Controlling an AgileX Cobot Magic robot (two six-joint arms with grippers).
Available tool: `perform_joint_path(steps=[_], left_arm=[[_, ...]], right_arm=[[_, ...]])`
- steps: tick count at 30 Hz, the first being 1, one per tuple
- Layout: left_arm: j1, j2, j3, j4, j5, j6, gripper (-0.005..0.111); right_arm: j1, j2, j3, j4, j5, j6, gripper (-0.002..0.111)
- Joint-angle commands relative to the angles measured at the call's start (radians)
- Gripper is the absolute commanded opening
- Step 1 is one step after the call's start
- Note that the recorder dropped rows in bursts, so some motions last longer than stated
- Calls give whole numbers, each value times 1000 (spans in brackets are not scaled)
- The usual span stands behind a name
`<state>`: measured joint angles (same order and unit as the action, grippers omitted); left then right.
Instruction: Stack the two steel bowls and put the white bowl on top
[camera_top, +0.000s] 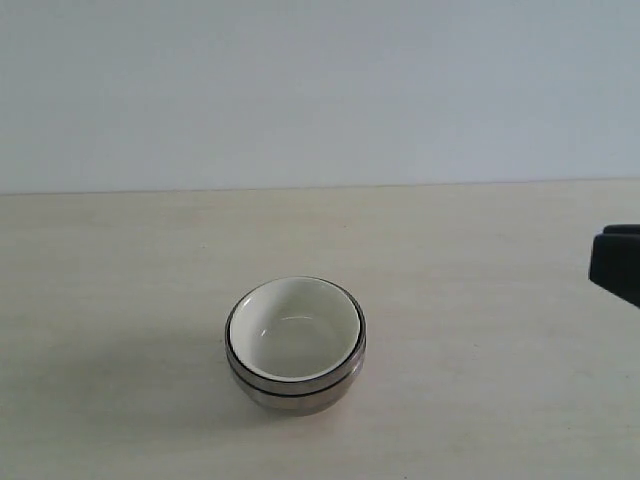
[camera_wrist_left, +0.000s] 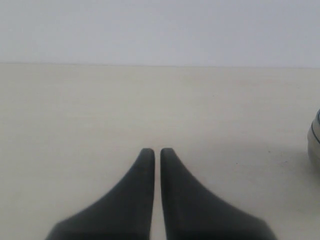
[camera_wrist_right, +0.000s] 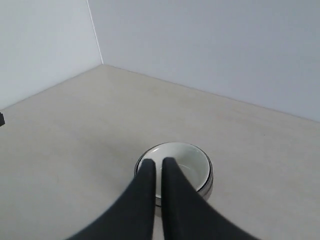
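Note:
The white bowl (camera_top: 295, 328) sits nested inside the two steel bowls (camera_top: 297, 394), which stand stacked on the table, a little nearer than its middle. In the right wrist view my right gripper (camera_wrist_right: 157, 162) is shut and empty, hanging above and back from the white bowl (camera_wrist_right: 189, 156) and the steel rim (camera_wrist_right: 209, 186) around it. My left gripper (camera_wrist_left: 154, 151) is shut with nothing in it, well above bare table. A sliver of a steel bowl (camera_wrist_left: 315, 145) shows at the edge of that view.
The pale wooden table (camera_top: 120, 260) runs back to a plain white wall (camera_top: 320, 90). A black part of my right arm (camera_top: 617, 262) pokes in at the right edge of the exterior view. A wall corner (camera_wrist_right: 95, 30) shows in the right wrist view.

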<state>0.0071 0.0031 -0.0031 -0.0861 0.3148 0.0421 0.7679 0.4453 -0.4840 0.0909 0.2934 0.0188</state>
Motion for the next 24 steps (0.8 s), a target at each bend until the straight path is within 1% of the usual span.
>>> perform_joint_path(steps=[1, 5, 20, 22, 24], left_arm=[[-5, -3, 3, 0, -8, -5, 4], [-5, -3, 3, 0, -8, -5, 4], [-5, -3, 3, 0, -8, -5, 4], [-5, -3, 3, 0, -8, -5, 4], [-5, -3, 3, 0, -8, -5, 4]], right_arm=[[-1, -56, 7, -2, 7, 4, 0], [-1, -74, 7, -2, 91, 4, 0], [-6, -74, 7, 3, 92, 4, 0], [-65, -74, 7, 8, 92, 4, 0], [-171, -74, 7, 8, 92, 4, 0]])
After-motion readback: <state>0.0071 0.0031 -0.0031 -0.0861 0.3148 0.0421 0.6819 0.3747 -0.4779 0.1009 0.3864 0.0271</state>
